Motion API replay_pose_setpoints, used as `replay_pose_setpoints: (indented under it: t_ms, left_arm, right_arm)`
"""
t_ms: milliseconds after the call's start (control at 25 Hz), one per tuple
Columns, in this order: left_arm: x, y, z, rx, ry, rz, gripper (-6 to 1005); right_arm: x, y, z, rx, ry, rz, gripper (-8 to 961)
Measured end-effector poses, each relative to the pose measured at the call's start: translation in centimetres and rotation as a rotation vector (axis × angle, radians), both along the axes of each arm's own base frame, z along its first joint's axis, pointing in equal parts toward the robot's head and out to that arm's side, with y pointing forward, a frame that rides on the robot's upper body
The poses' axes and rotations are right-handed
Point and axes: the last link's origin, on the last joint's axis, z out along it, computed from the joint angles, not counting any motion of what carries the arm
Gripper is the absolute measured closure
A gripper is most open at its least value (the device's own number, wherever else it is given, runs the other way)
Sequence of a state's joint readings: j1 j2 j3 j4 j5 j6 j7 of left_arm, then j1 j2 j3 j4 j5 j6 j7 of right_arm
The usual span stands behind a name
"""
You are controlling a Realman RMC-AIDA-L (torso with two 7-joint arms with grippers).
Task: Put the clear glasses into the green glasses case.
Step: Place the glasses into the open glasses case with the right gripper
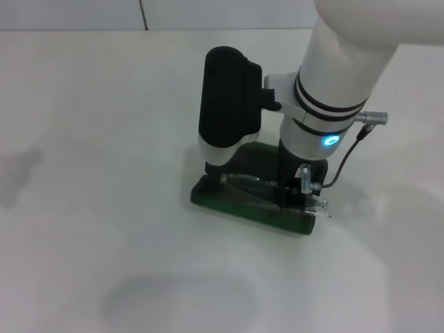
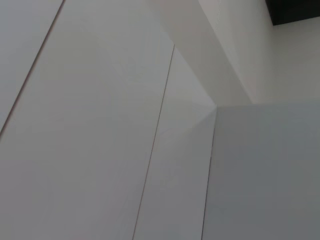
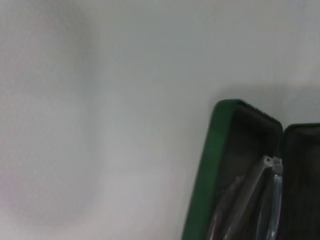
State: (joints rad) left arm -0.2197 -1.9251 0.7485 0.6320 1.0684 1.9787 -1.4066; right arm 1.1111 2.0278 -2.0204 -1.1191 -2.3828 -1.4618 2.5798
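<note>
Right claw (image 1: 291, 194) sits directly over the open green glasses case (image 1: 229, 200); clear glasses (image 1: 253, 186) show lengthwise inside, held or not unclear. Grip state unreadable.

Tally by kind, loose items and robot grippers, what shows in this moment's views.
Dark green oblong hard glasses case, open on the white table: 1
Transparent colourless plastic glasses, seen inside the case, unclear if gripped: 1
Right gripper, low over the case: 1
Left gripper: 0 in view
Total: 3

Bright, even overhead light throws soft shadows on the table (image 1: 83, 229); the right wrist view is blurred.
</note>
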Motion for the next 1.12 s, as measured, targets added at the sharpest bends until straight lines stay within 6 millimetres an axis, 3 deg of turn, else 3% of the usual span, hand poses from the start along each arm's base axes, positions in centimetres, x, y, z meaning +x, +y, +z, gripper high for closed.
replay_pose_setpoints:
  t_ms: [440,1120]
  left_arm:
    - [-0.2,-0.2,0.0,0.003,0.0,0.006,929]
    - [-0.2,-0.3,-0.2,0.006,0.004,0.008,928]
  right_arm:
    - [-0.8,-0.4,-0.5,-0.004,0.007,0.06,833]
    - [-0.4,0.0,-1.1,0.021,0.006,0.104,833]
